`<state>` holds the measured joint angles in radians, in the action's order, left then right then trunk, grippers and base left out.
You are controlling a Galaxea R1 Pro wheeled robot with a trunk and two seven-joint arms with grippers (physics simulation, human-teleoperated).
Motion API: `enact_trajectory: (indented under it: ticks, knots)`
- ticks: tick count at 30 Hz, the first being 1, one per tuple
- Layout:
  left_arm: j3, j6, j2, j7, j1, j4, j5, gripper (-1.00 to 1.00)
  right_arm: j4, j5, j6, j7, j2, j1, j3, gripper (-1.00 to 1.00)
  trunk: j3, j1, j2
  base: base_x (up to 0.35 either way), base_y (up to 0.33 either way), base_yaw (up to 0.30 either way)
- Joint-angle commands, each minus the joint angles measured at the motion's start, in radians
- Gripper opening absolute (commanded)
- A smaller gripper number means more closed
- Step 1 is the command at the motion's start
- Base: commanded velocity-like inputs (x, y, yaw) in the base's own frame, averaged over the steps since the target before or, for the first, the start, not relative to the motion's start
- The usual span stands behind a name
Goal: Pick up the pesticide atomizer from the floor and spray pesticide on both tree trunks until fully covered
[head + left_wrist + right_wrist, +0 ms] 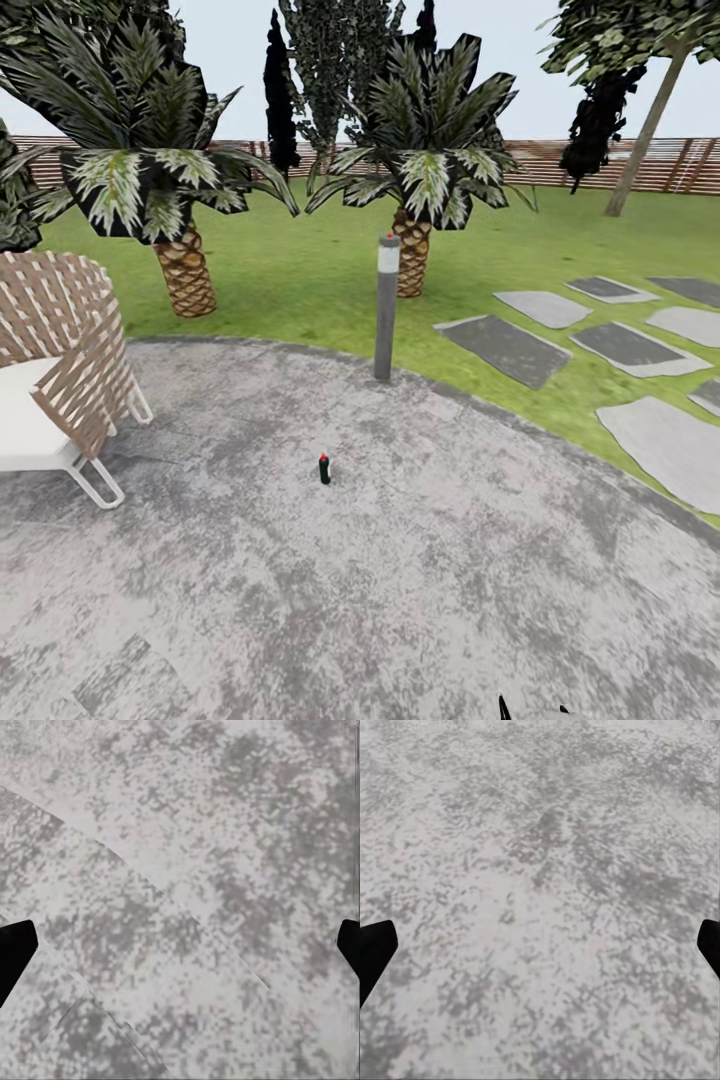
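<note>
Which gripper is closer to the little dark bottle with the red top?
Cannot tell. The left gripper and right gripper hang open over grey speckled paving. Black tips at the head view's bottom edge, right of the red-capped dark bottle, may be the right's.

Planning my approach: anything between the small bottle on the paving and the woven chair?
In the head view, just bare grey paving between the bottle and the chair.

Open grey paving (420, 560) around the small atomizer (324, 468), bollard post (386, 305) behind, woven chair (55, 370) left.
</note>
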<state>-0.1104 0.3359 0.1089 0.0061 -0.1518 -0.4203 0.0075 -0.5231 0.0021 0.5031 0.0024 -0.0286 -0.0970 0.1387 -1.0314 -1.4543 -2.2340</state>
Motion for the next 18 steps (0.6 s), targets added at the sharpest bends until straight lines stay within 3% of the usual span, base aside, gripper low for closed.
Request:
enact_trajectory:
  ticks: [1,18]
  knots:
    - [0.0,0.0,0.0,0.0,0.0,0.0,0.0,1.0,0.0,0.001,0.0,0.0,0.0,0.0,0.0,1.0,0.0,0.0,0.0,0.328,-0.165,0.027]
    - [-0.001,-0.001,0.001,0.001,0.0,0.0,0.0,1.0,0.005,0.003,0.0,0.001,-0.002,0.0,-0.001,1.0,0.0,0.0,0.0,0.324,-0.167,0.003]
